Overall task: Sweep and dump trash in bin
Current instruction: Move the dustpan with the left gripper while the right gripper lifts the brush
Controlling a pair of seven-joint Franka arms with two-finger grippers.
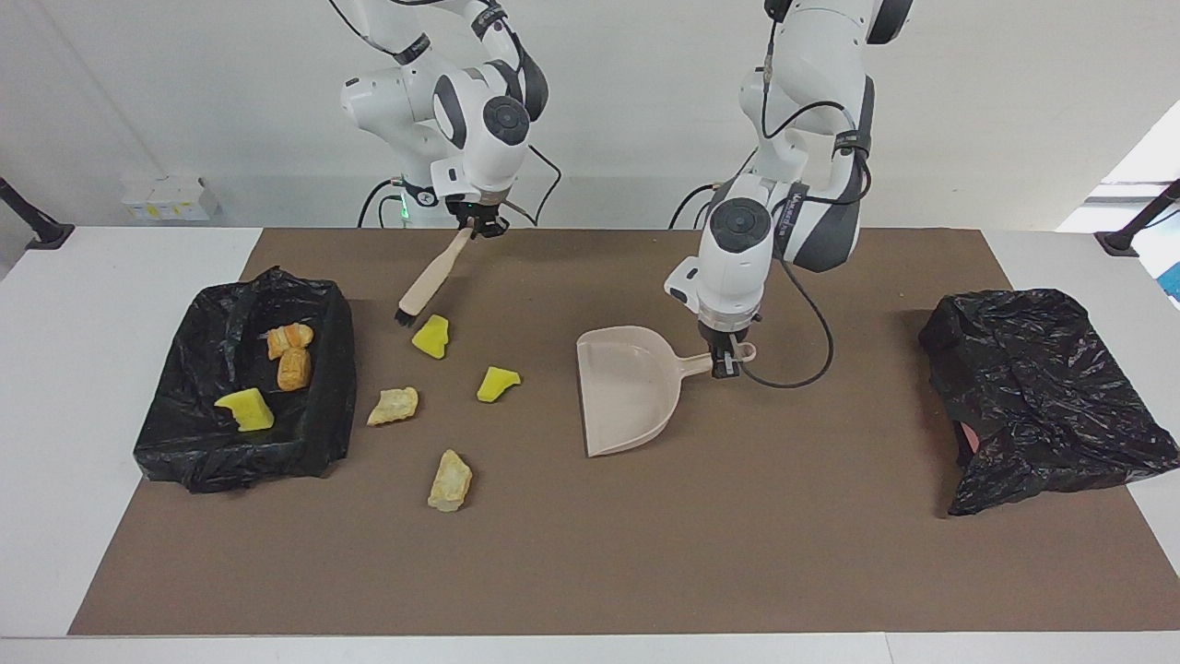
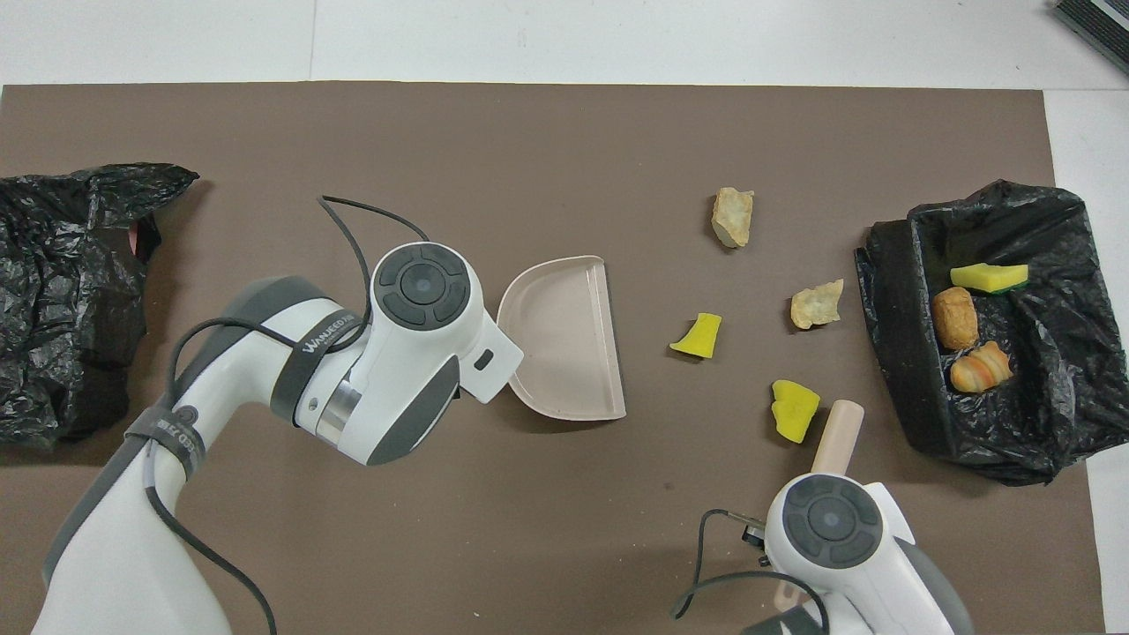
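Observation:
Four pieces of trash lie on the brown mat: a yellow sponge chunk (image 1: 431, 336) (image 2: 794, 410), a second yellow chunk (image 1: 498, 383) (image 2: 699, 336), and two tan lumps (image 1: 394, 406) (image 1: 450, 480). Three more pieces sit in the black-lined bin (image 1: 336, 369) (image 2: 891, 326) at the right arm's end. My right gripper (image 1: 479, 224) is shut on a tan brush (image 1: 429, 281) (image 2: 836, 437); its black bristles (image 1: 404, 318) hang between the first sponge chunk and the bin. My left gripper (image 1: 728, 360) is shut on the handle of the beige dustpan (image 1: 627, 392) (image 2: 564, 335), whose open mouth faces the trash.
A crumpled black bag (image 1: 1042, 397) (image 2: 71, 291) lies at the left arm's end of the mat. Bare white table (image 1: 92, 304) borders the mat past the bin.

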